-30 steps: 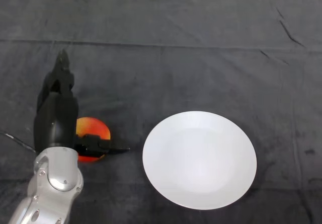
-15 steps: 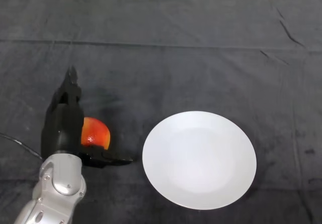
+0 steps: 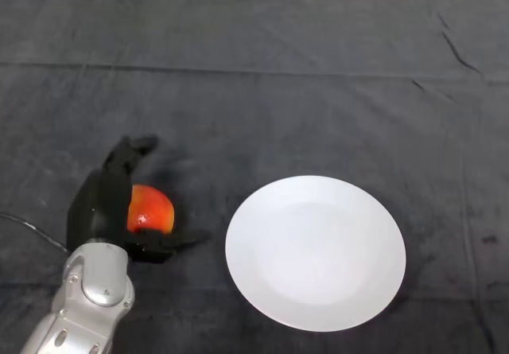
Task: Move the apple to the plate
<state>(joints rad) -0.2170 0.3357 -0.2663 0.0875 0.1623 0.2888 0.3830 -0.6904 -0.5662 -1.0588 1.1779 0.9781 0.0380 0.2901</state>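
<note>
My left hand (image 3: 99,207) sits over the table's (image 3: 278,91) near-left part, closing around the apple (image 3: 149,209). My fingers (image 3: 131,151) arch over the fruit's far side with their tips bent toward the right, and my thumb (image 3: 167,244) reaches along the near side beneath it, so the apple lies between them, my fingers still clear of its far side. I cannot tell whether the fruit rests on the dark cloth or is just clear of it.

The apple is red shading to orange, with a small bright glint on its left half (the half nearest my palm). It is round, so no long axis stands out, and neither stem nor blossom end shows, which leaves me unable to say which way it points. It carries no sticker or writing that I can read.

The plate (image 3: 315,251) is plain white and round, lying flat toward the table's near edge, right of the apple and apart from it, a strip of bare cloth between them. Nothing is printed on its face.

My silver-grey forearm (image 3: 87,302) comes up from the near-left corner.
</note>
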